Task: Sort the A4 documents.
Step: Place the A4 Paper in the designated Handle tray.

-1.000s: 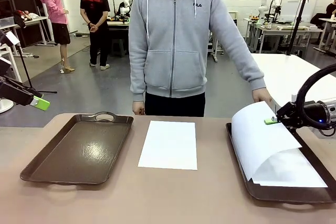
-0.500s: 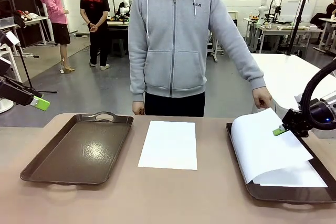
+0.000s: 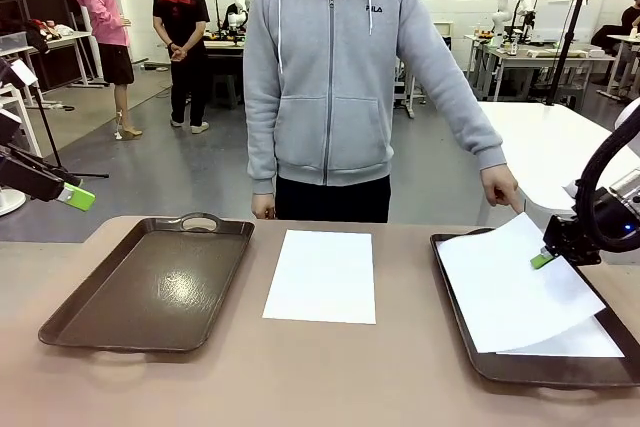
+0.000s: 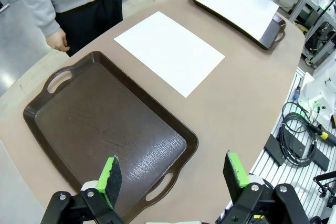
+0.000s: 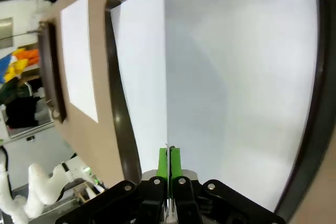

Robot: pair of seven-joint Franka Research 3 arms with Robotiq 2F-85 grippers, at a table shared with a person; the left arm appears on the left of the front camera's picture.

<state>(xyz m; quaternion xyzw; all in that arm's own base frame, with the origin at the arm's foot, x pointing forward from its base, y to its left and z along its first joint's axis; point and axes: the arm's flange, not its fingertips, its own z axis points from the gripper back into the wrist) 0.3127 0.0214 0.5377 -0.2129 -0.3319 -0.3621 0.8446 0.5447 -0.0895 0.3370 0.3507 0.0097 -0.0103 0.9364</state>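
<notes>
Right gripper [image 3: 543, 260] clamps an A4 sheet [image 3: 505, 287] by its edge to lay it in the tabletop's right-edge tray [image 3: 550, 372]; left gripper [image 4: 171, 163] waits, jaws apart.

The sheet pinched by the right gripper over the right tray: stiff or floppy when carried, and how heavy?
Probably floppy: the sheet, pinched at one edge by the right gripper, bows and sags down to the tray. Likely very light, so it may flutter, or slide over the sheet beneath once let go.
</notes>
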